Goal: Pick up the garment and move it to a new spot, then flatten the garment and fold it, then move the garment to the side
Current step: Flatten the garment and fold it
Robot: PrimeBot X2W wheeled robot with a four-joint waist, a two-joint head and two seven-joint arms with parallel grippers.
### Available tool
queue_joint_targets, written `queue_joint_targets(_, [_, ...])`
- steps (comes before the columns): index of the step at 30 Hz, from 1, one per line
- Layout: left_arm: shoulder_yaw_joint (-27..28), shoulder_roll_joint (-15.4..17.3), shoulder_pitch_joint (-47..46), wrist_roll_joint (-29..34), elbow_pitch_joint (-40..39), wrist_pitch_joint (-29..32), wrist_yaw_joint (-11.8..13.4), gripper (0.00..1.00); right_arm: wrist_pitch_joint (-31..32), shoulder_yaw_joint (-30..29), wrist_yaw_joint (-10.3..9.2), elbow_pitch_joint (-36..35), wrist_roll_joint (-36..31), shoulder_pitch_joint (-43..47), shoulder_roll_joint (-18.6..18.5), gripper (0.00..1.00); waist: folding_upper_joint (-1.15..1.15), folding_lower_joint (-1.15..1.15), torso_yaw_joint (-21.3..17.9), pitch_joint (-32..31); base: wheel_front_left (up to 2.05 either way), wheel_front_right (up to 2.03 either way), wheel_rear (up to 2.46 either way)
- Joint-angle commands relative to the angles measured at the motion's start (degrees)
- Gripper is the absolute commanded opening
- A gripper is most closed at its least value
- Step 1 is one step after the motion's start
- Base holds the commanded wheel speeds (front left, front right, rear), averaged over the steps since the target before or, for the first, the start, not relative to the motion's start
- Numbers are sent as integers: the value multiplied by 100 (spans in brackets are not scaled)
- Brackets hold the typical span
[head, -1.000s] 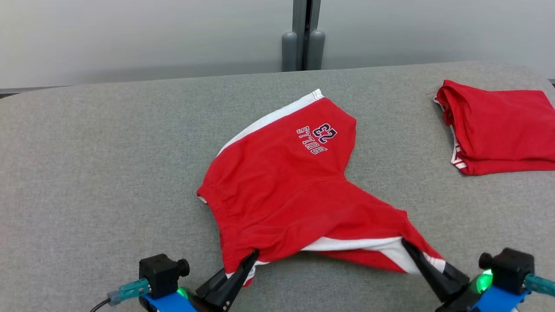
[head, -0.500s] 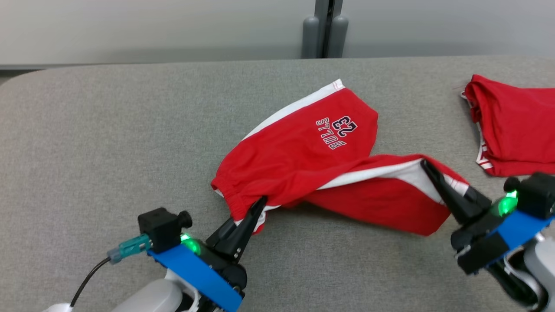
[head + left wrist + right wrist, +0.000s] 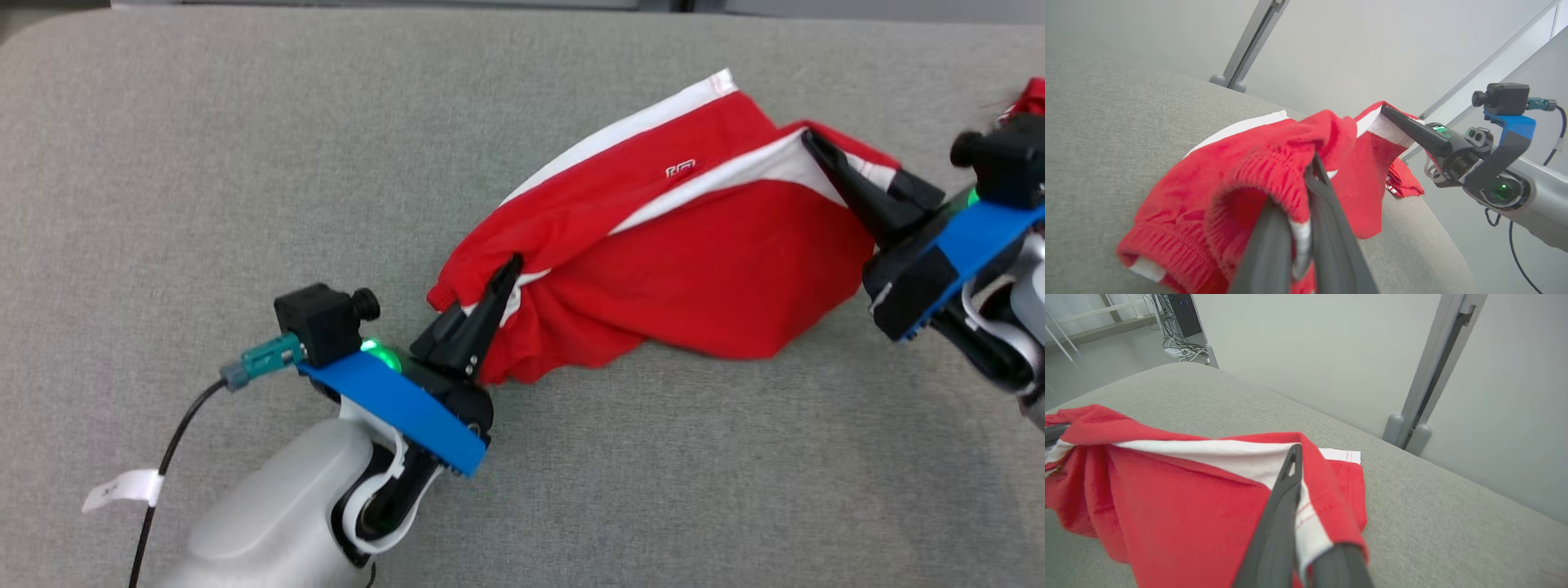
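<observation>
The garment point(image 3: 686, 269) is a pair of red shorts with white side stripes, half folded over itself on the grey padded table point(image 3: 204, 163). My left gripper point(image 3: 513, 265) is shut on its elastic waistband point(image 3: 1274, 175) at the near left. My right gripper point(image 3: 808, 137) is shut on the white-striped hem of the near leg, held above the far leg. That lifted leg point(image 3: 1180, 490) hangs between the two grippers and covers most of the printed logo point(image 3: 681, 170). The right gripper point(image 3: 1386, 109) also appears in the left wrist view, pinching the hem.
A second red garment point(image 3: 1030, 96) lies at the table's right edge, partly behind my right wrist camera point(image 3: 1000, 159). A grey post point(image 3: 1414, 400) stands behind the table's far edge. A cable point(image 3: 167, 457) trails from my left wrist.
Both grippers have carried their corners of the garment away from me, folding the near leg over the far one. The head camera has tilted down and shifted.
</observation>
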Motion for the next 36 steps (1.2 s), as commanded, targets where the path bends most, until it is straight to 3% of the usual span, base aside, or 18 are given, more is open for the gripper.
queue_joint_targets(1, [81, -59, -166, -40, 29, -23, -10, 0, 20, 151, 1, 103, 26, -256, -4, 0, -1, -2, 148, 195, 0, 0, 0])
queue_joint_targets(11, [297, -312, -607, 32, 278, -25, -11, 0, 29, 1316, 1, 1254, 201, -1824, 215, 0, -1, -2, 324, 747, 0, 0, 0])
queue_joint_targets(22, [327, -518, -896, 228, 511, -26, -11, 0, -81, 2129, 0, 2148, 548, -2738, 437, 0, -1, -2, 420, 1118, 0, 0, 0])
queue_joint_targets(23, [327, -528, -919, 253, 544, -26, -11, 31, -110, 2184, 0, 2198, 580, -2785, 454, 18, -1, -2, 424, 1132, 0, 0, 0])
queue_joint_targets(24, [341, -534, -944, 301, 582, -26, -11, 69, -138, 2235, 0, 2249, 615, -2824, 469, 44, -1, -2, 427, 1143, 0, 0, 0])
queue_joint_targets(25, [359, -551, -956, 329, 619, -26, -11, 100, -144, 2290, 0, 2297, 642, -2853, 488, 100, -1, -2, 429, 1153, 0, 0, 0])
queue_joint_targets(36, [469, -402, -452, 689, 615, -26, -11, 100, -448, 2616, 1, 2546, 932, -2524, 411, 100, -1, -2, 403, 777, 0, 0, 0])
